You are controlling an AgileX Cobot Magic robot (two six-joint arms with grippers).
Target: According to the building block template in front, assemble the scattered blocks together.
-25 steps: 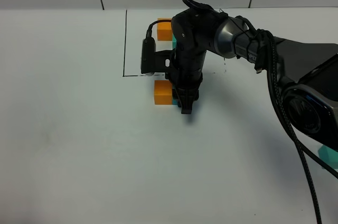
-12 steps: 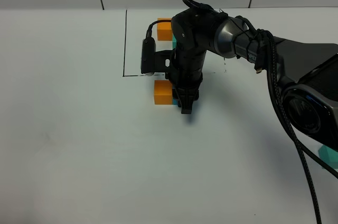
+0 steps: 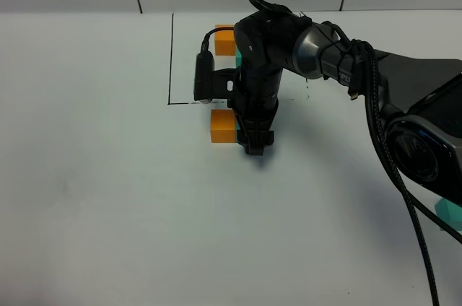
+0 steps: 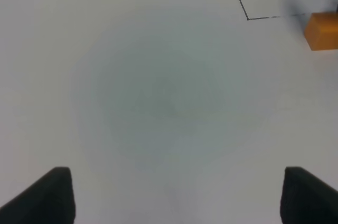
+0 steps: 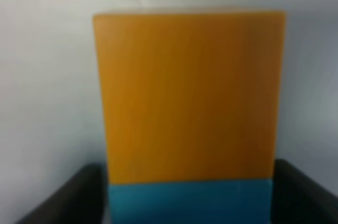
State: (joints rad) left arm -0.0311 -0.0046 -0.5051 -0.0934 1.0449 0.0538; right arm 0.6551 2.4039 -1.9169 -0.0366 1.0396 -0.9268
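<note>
A loose orange block lies on the white table just outside the black frame line. In the right wrist view the blue block sits flush against the orange block, between my right gripper's fingers. My right gripper points down over that spot, its jaws parted beside the blue block. The template's orange cube and teal cube show behind the arm; its blue cube is hidden. A teal-green block peeks out at the far right. My left gripper is open over bare table.
The right arm and its cable stretch from the right edge to the table's middle. The left wrist view shows the frame's corner and the loose orange block off to one side.
The right gripper's jaws have spread apart around the blue block; the arm and blocks stay where they were. The left gripper has not changed.
</note>
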